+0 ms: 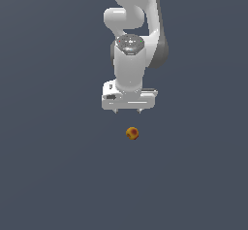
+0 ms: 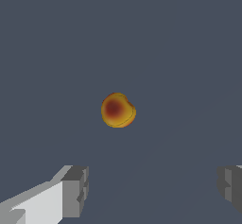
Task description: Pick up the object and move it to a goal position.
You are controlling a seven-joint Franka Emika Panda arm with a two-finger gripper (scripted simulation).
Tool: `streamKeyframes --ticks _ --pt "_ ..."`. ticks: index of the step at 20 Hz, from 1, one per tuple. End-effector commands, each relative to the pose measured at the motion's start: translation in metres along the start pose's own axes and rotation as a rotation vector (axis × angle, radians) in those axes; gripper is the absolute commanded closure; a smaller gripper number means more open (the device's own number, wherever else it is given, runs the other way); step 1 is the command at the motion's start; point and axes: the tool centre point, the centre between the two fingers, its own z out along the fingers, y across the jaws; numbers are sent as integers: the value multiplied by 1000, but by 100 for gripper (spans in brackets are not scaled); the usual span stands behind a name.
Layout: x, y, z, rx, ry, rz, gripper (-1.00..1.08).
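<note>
In the exterior view, the plain dark slate-grey counter (image 1: 48,175) fills the whole picture, flat and without markings. Taking the small orange-yellow ball with dark red spots (image 1: 132,133) as the landmark, the glossy white jointed robot arm (image 1: 133,25) comes down from the top edge above it, ending in a broad white wrist block. The white gripper (image 1: 128,111) hangs from that block, just above the ball and a little toward the exterior view's left of it, with clear counter showing between the two. Only two short dark finger tips poke out under the block, one on each side, well apart from one another, so the jaws stand released and hold nothing.

In the wrist view the same ball (image 2: 118,110) sits alone on the grey counter (image 2: 189,53), a large dark red patch facing the camera. The grey fingertips (image 2: 75,190) show at the frame's lower corners, spread wide with bare counter between them, and the ball lies beyond them, touching neither one.
</note>
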Motion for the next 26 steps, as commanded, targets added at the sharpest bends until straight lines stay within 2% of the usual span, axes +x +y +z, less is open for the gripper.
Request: streamKeyframes --ticks 1,13,19,26 --pt "0 0 0 0 0 0 -92" --pt "-1 -22 3 16 -1 -67 -92" --pt "0 -21 4 14 -1 -74 -92" --pt "4 -22 14 9 1 -149 -92"
